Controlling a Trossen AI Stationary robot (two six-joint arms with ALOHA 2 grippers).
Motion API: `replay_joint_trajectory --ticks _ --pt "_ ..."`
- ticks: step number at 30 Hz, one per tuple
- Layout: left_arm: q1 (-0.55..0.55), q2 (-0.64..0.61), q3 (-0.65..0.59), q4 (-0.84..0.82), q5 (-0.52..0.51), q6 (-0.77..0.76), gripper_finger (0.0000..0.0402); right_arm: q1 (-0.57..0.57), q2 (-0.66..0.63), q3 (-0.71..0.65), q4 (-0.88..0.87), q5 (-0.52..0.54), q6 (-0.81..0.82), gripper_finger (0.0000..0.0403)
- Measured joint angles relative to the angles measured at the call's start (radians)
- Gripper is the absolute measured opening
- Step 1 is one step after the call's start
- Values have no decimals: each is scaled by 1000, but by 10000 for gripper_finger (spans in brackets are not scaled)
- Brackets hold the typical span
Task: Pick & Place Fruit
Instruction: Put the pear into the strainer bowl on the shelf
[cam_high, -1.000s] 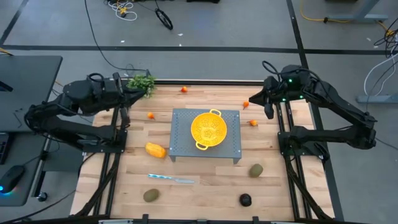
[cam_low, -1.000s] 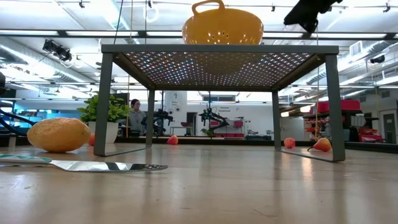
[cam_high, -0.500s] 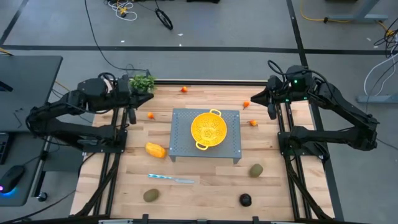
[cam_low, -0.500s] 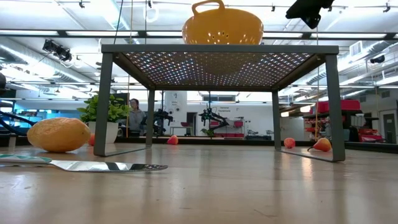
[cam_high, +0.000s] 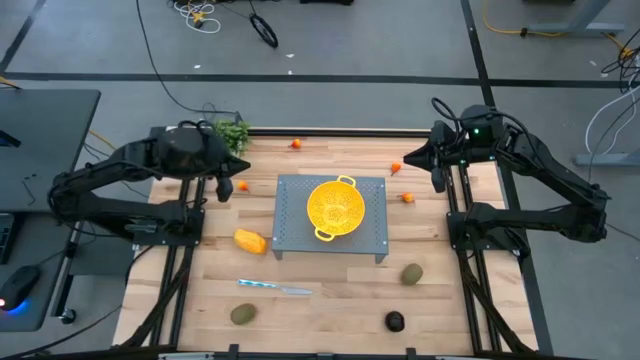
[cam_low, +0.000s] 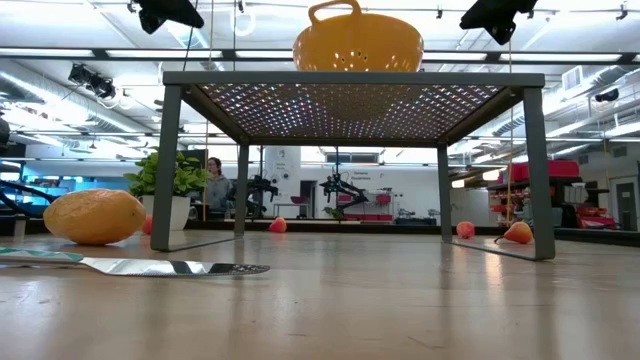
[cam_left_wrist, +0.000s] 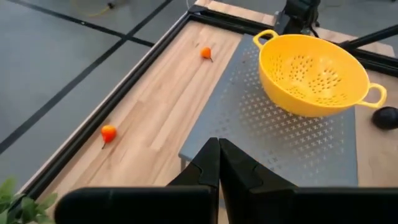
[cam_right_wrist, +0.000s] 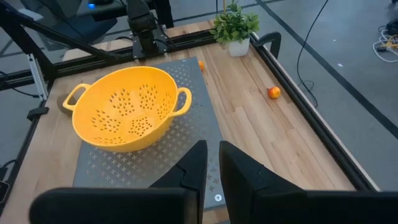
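Observation:
The fruit lies scattered on the wooden table: tiny orange-red balls (cam_high: 242, 185) (cam_high: 296, 144) (cam_high: 396, 167) (cam_high: 407, 197), two brownish-green ovals (cam_high: 242, 313) (cam_high: 412, 274), a small blackish round one (cam_high: 395, 321) and a yellow-orange oblong (cam_high: 250, 241). A yellow colander (cam_high: 333, 208) stands on a grey perforated stand (cam_high: 370, 240). My left gripper (cam_high: 225, 192) (cam_left_wrist: 219, 163) hangs shut and empty, high above the table left of the stand. My right gripper (cam_high: 437, 183) (cam_right_wrist: 213, 163) hangs high to the stand's right, its fingers a narrow gap apart with nothing between them.
A silvery knife (cam_high: 275, 288) lies near the front edge, left of centre. A small potted plant (cam_high: 230, 132) stands at the far left corner. The stand's four legs (cam_low: 168, 165) leave open room beneath it. A person shows in the room beyond the table (cam_low: 216, 182).
My left gripper has sunk, tipping its fingers downward. It has stayed shut. It now shows at the top left of the low view.

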Motion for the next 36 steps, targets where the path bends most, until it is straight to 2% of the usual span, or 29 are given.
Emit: replay_joint_trajectory --ticks 6,13,22,30,36 --pt "31 26 0 -23 15 15 7 13 -36 0 4 -7 -56 47" --pt "89 57 0 -91 -18 14 6 46 -91 0 38 -7 -90 47" --pt "148 109 0 -113 26 43 5 51 -117 0 38 -8 -78 47" --pt "149 176 0 -148 61 39 3 51 -116 0 19 -8 -45 47" --pt "148 179 0 -152 60 41 2 51 -116 0 21 -7 -45 47"
